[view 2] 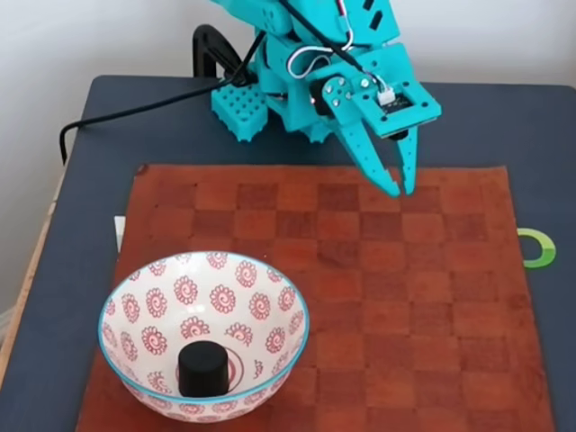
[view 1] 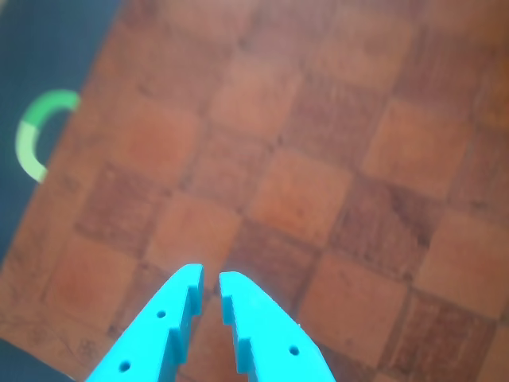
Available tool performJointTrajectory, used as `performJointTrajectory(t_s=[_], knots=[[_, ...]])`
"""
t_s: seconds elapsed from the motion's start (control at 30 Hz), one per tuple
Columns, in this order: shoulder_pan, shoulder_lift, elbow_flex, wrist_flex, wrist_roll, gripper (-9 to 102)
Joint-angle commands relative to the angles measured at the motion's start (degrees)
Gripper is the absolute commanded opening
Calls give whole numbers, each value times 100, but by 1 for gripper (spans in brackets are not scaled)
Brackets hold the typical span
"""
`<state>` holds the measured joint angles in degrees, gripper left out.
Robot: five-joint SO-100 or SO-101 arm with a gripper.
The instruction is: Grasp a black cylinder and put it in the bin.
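Note:
In the fixed view the black cylinder stands upright inside the bin, a white bowl with a blue rim and red spiral flowers, at the lower left of the mat. My turquoise gripper hangs over the far edge of the checkered mat, well away from the bowl, its fingertips nearly together with nothing between them. The other view looks down past the same gripper onto bare mat squares; only a narrow gap separates its tips.
A brown checkered leather mat covers the dark table. A green ring mark lies on the table at the mat's right edge, the same green ring mark at upper left in the other view. The arm's base stands at the back.

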<state>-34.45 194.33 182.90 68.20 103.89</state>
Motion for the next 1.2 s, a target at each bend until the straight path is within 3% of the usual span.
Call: performJointTrajectory(t_s=[0.0,1.17], knots=[[26,272,-26,18,-35,0],[97,272,-18,62,-35,0]])
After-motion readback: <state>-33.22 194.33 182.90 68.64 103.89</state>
